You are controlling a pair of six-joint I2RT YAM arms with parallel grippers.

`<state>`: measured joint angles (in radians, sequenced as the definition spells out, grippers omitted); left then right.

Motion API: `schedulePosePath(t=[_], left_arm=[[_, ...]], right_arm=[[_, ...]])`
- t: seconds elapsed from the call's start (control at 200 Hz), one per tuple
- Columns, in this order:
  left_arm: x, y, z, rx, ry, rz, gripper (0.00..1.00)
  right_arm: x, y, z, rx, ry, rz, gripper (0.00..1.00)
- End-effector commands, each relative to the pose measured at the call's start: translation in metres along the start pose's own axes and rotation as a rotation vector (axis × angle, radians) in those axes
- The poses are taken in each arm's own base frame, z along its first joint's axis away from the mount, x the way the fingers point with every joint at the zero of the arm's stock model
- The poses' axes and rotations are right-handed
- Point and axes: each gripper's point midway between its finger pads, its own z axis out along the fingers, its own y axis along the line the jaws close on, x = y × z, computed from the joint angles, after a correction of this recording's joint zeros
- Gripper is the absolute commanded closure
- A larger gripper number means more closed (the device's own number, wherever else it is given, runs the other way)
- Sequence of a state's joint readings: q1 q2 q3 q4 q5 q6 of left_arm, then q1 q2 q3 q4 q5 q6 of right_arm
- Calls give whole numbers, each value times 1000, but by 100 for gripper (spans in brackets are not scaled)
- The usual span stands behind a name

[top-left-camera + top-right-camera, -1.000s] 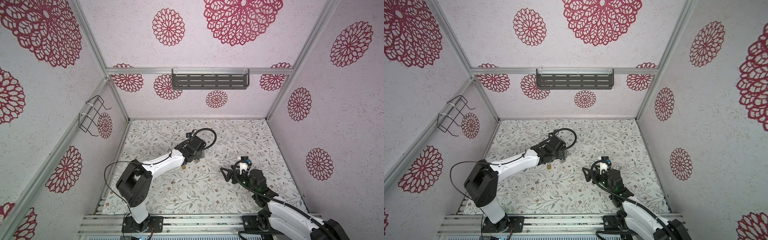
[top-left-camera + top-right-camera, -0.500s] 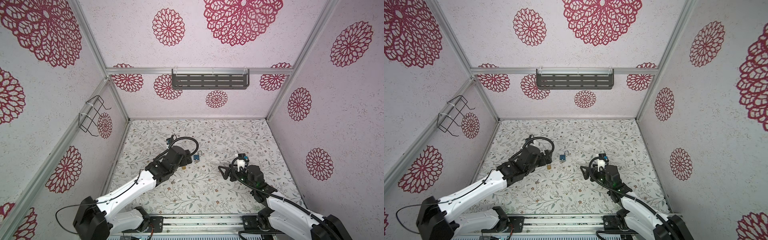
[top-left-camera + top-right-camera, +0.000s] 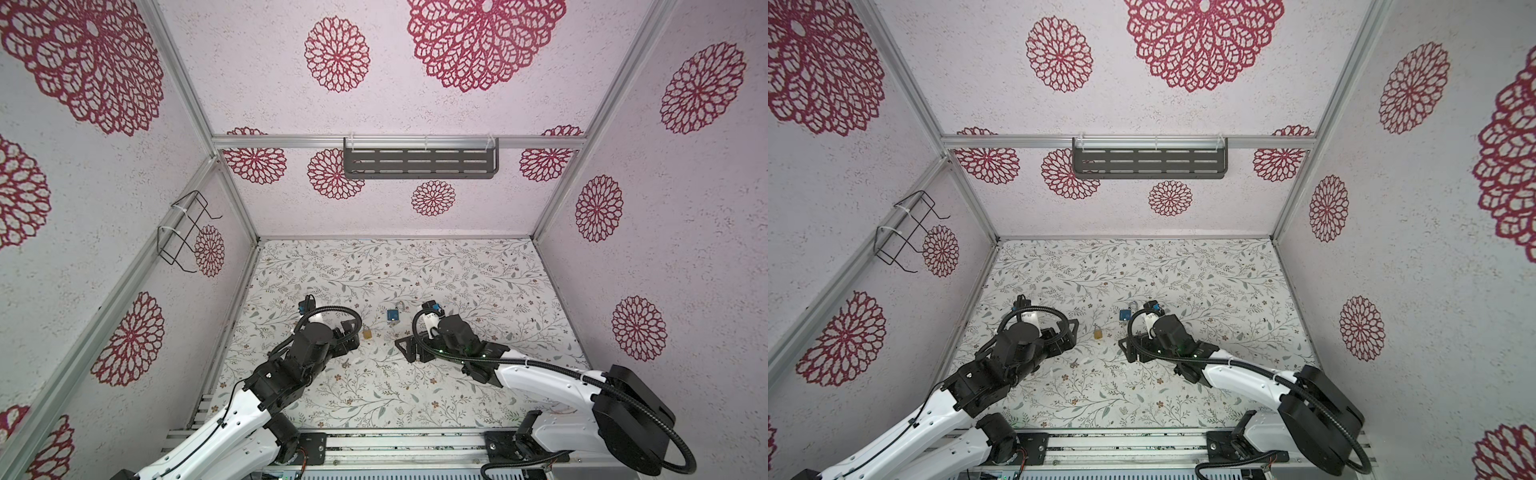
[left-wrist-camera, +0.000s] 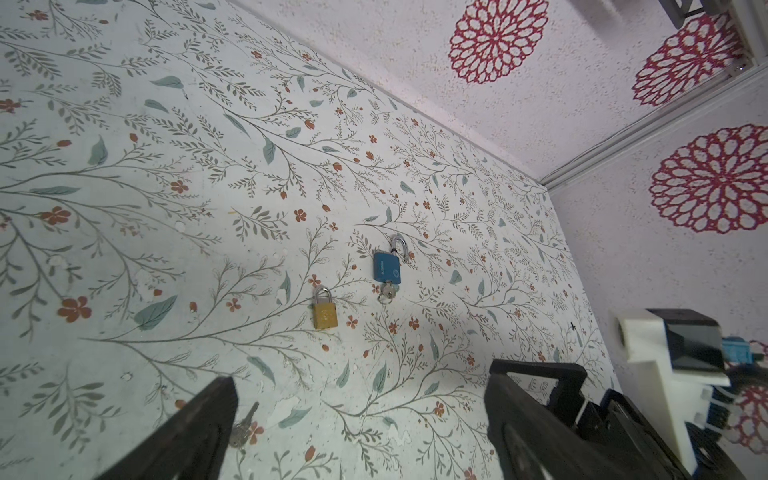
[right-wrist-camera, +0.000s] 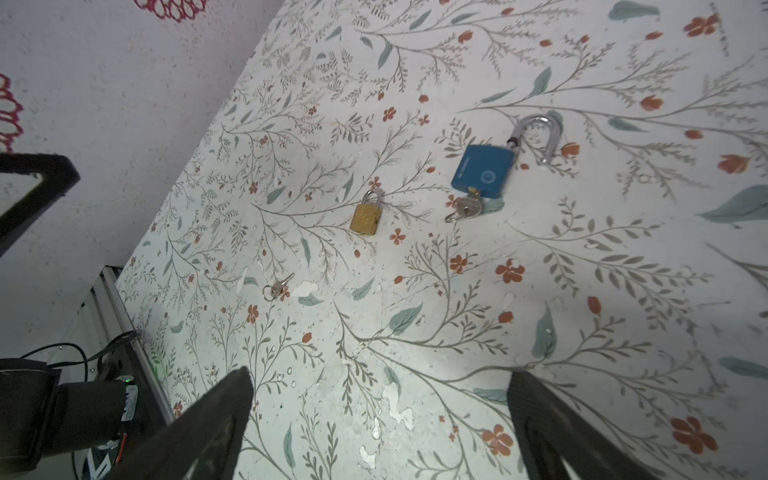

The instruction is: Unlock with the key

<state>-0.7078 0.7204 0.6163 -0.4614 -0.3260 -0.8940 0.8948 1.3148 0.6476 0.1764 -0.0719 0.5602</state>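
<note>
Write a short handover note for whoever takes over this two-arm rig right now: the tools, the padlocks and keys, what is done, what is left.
Left tool: open, empty.
Right tool: open, empty.
Blue rectangular padlock: flat on the floral table, steel shackle swung open, silver key in its keyhole.
Small brass padlock: beside the blue one but apart from it, shackle shut.
Second silver key: loose on the table close to the left tool, touching neither padlock.
Done: the blue padlock is unlocked.
Left: probably the brass padlock, using the loose key, if it too is wanted.
</note>
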Motion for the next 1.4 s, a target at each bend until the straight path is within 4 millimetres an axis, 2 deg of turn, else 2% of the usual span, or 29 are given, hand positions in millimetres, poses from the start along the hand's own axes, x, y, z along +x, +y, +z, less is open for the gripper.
schedulePosePath(t=[0.0,0.125,0.3,0.47,0.59,0.786,0.886,1.016,1.221,1.231,1.246,1.396], left_arm=[[12,16,-7,-27,37,-13,3],[18,26,-17,-29,43,-39,3],[24,45,-29,-55,28,-77,3],[23,60,-43,-70,-6,-113,3],[23,67,-50,-74,-21,-141,3],[23,77,-59,-99,-36,-170,3],[23,82,-63,-121,-35,-175,3],[22,87,-69,-142,-38,-177,3],[20,91,-74,-150,-50,-192,3],[20,91,-74,-148,-51,-193,3],[20,91,-74,-148,-51,-194,3],[19,93,-76,-146,-65,-210,3]], right_arm=[[1,11,5,48,25,-2,1],[10,30,14,72,52,-44,1],[15,45,32,106,74,-76,3],[19,68,55,72,95,-152,10],[23,79,71,46,113,-198,18],[32,88,94,44,135,-272,34],[38,94,105,42,151,-300,39],[43,104,115,23,160,-327,43],[44,107,128,32,173,-356,48],[51,116,127,14,181,-372,48],[54,119,127,10,185,-381,48],[60,120,134,15,203,-399,51]])
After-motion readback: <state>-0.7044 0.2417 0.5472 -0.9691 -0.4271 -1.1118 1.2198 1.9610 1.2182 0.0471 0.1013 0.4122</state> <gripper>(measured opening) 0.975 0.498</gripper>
